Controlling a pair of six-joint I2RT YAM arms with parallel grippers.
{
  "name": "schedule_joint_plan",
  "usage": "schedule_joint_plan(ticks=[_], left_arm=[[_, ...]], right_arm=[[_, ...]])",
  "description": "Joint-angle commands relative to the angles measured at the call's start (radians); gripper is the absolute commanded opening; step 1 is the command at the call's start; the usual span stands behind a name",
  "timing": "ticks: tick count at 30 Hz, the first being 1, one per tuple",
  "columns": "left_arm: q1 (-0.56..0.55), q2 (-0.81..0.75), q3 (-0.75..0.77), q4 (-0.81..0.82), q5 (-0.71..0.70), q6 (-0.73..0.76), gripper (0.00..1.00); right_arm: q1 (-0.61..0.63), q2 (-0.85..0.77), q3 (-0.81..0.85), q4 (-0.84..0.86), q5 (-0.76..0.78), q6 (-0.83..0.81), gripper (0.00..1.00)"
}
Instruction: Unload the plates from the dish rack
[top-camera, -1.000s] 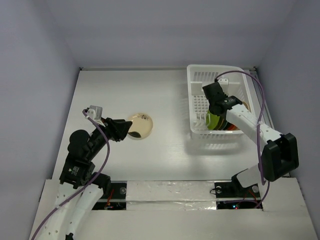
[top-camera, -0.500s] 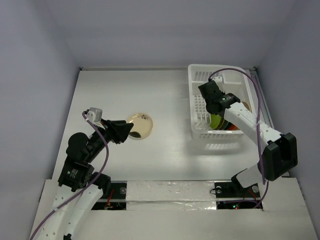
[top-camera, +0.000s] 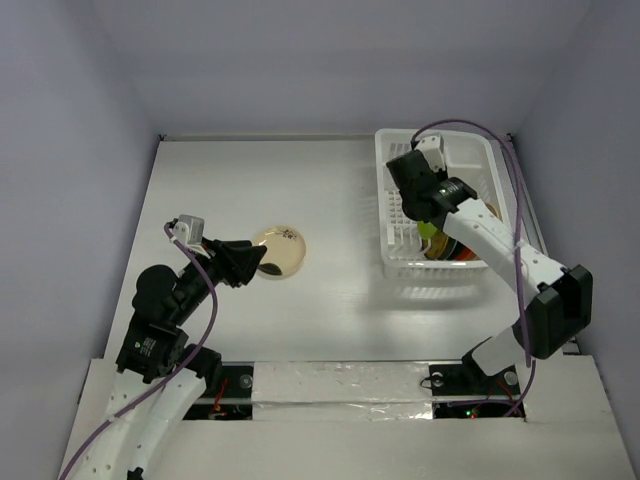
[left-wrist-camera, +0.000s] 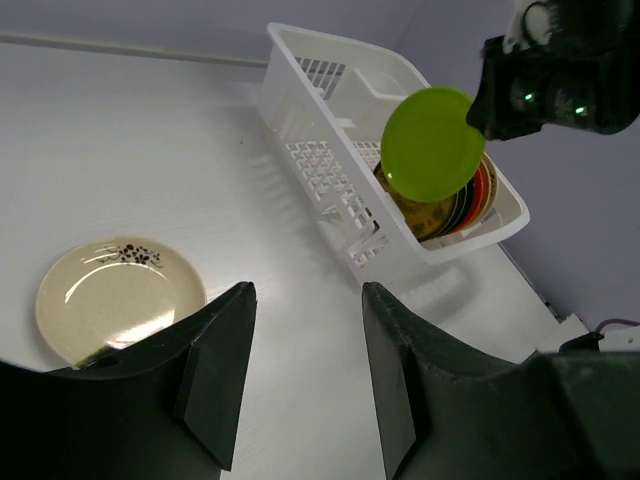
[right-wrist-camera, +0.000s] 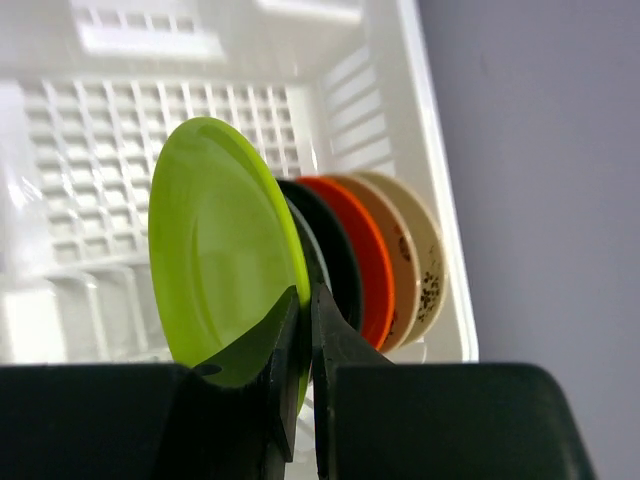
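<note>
My right gripper (right-wrist-camera: 303, 300) is shut on the rim of a lime green plate (right-wrist-camera: 222, 245) and holds it upright above the white dish rack (right-wrist-camera: 430, 150). Behind it a dark plate (right-wrist-camera: 335, 265), an orange-red plate (right-wrist-camera: 372, 260) and two cream plates (right-wrist-camera: 425, 255) stand on edge in the rack. In the top view the rack (top-camera: 395, 150) is at the back right, with my right gripper (top-camera: 420, 205) over it. One cream plate (top-camera: 278, 252) lies flat on the table. My left gripper (left-wrist-camera: 305, 300) is open and empty, just left of that plate (left-wrist-camera: 115, 295).
The enclosure's right wall (top-camera: 590, 150) stands close beside the rack. The left wrist view shows the green plate (left-wrist-camera: 430, 145) lifted above the rack (left-wrist-camera: 330, 90). White tabletop (top-camera: 330, 200) lies between the flat plate and the rack.
My right gripper has risen and moved toward the back of the rack, lifting the green plate out of the row. The left arm drew back slightly and then held still.
</note>
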Motion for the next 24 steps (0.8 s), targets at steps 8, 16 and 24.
schedule_joint_plan(ticks=[8,16,24], left_arm=[[-0.006,0.008,0.003,0.035,-0.014,-0.004,0.44],[-0.006,-0.008,0.011,0.016,-0.072,-0.007,0.44],[-0.006,-0.005,0.008,0.013,-0.08,-0.009,0.44]], right_arm=[[0.217,-0.147,0.164,0.05,0.003,0.078,0.0],[0.295,-0.038,0.032,0.578,-0.548,0.244,0.0],[0.315,0.255,0.08,0.744,-0.74,0.467,0.0]])
